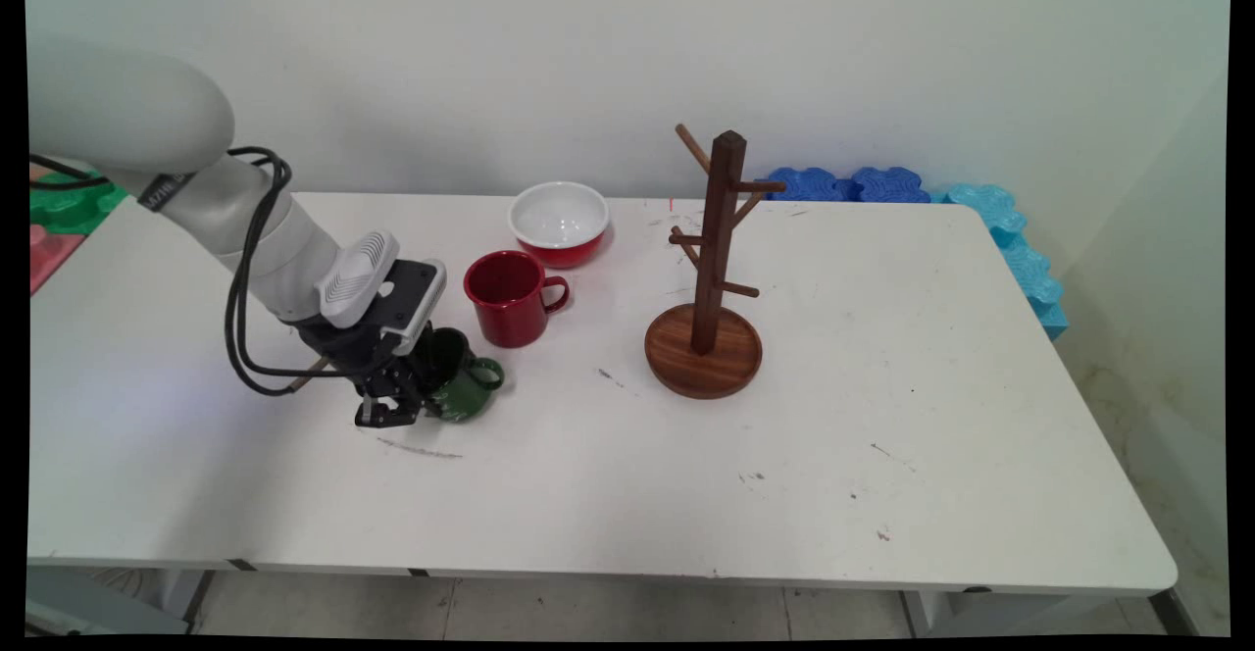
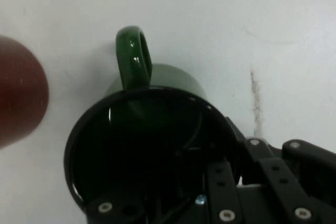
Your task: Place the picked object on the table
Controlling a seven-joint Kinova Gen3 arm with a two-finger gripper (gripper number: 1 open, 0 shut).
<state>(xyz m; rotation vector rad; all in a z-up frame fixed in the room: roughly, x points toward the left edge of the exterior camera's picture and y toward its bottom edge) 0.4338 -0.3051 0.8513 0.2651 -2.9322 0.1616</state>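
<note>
- Black two-finger tool is closed on the rim of a dark green enamel mug, one finger inside, one outside.
- Mug sits tilted on the white tabletop, handle away from the tool.
- Red enamel mug stands just beside it; wooden mug tree well apart.

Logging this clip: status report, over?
Gripper shut on green mug rim, one finger inside. Mug tilted at table. Red mug close beside.

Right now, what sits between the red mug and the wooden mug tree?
Nothing: in the main view, bare table separates the red mug from the mug tree.
</note>
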